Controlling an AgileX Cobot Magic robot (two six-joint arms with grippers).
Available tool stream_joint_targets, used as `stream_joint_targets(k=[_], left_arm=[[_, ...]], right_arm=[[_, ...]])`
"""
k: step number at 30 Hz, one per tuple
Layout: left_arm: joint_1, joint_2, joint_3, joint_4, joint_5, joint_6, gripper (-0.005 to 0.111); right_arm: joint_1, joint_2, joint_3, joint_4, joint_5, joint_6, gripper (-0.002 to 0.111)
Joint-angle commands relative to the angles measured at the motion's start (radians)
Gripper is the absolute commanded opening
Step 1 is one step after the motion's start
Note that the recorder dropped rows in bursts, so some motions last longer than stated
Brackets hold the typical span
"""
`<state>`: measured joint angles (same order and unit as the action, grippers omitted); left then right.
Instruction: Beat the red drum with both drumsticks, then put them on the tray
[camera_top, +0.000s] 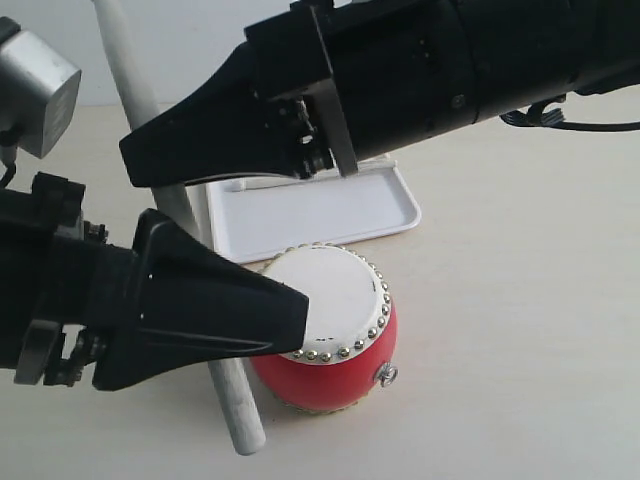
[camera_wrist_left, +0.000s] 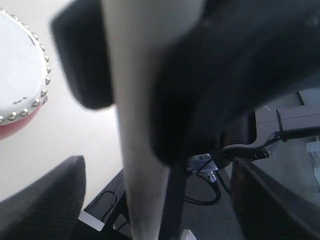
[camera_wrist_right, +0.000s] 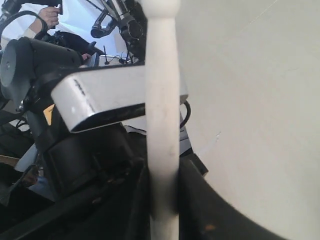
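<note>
One drumstick (camera_top: 232, 395) leans beside the red drum (camera_top: 335, 345), outside tray (camera_top: 400, 200)

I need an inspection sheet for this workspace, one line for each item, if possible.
surface: pale beige table
job's things: red drum upright beside white tray; one drumstick slanting next to the drum; second not made out
clutter: nothing seen
grippers: right gripper shut on the drumstick; left gripper open around it, lower down
cables: black cable at the right arm
surroundings: person's hand in the background, right wrist view
</note>
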<state>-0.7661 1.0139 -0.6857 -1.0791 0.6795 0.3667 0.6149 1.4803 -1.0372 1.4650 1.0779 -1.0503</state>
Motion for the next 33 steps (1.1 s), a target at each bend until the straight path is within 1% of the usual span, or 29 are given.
stream_joint_targets(k=[1, 5, 9, 12, 16, 18, 23, 28, 31, 33], left_arm=[[-0.001, -0.040, -0.004, 0.014, -0.012, -0.004, 0.076], [-0.001, -0.092, -0.004, 0.070, -0.029, -0.033, 0.076], [-0.001, -0.108, -0.004, 0.230, -0.015, -0.171, 0.076], [-0.001, -0.113, -0.004, 0.315, 0.009, -0.247, 0.076], [-0.001, -0.113, -0.004, 0.391, 0.045, -0.299, 0.076], [-0.001, -0.113, -0.004, 0.403, 0.049, -0.301, 0.076], [-0.001, -0.113, -0.004, 0.461, 0.049, -0.352, 0.076], [-0.001, -0.113, -0.004, 0.639, 0.054, -0.537, 0.076], [-0.001, -0.113, -0.004, 0.752, 0.073, -0.655, 0.076], [-0.001, -0.111, -0.004, 0.802, 0.100, -0.717, 0.076]], right_arm=[[0.001, -0.020, 0.004, 0.017, -0.057, -0.001, 0.000], [0.001, -0.030, 0.004, 0.016, -0.135, 0.006, 0.000], [0.001, -0.030, 0.004, -0.011, -0.219, 0.006, 0.000], [-0.013, -0.030, 0.004, -0.011, -0.247, 0.006, 0.000], [-0.054, -0.030, 0.004, -0.013, -0.257, 0.008, 0.000], [-0.084, -0.030, 0.004, -0.019, -0.259, 0.008, 0.000], [-0.152, -0.030, 0.004, -0.122, -0.265, 0.082, 0.000], [-0.193, -0.030, 0.004, -0.233, -0.263, 0.161, 0.000], [-0.192, -0.030, 0.004, -0.248, -0.263, 0.164, 0.000], [-0.192, -0.030, 0.004, -0.248, -0.263, 0.164, 0.000]])
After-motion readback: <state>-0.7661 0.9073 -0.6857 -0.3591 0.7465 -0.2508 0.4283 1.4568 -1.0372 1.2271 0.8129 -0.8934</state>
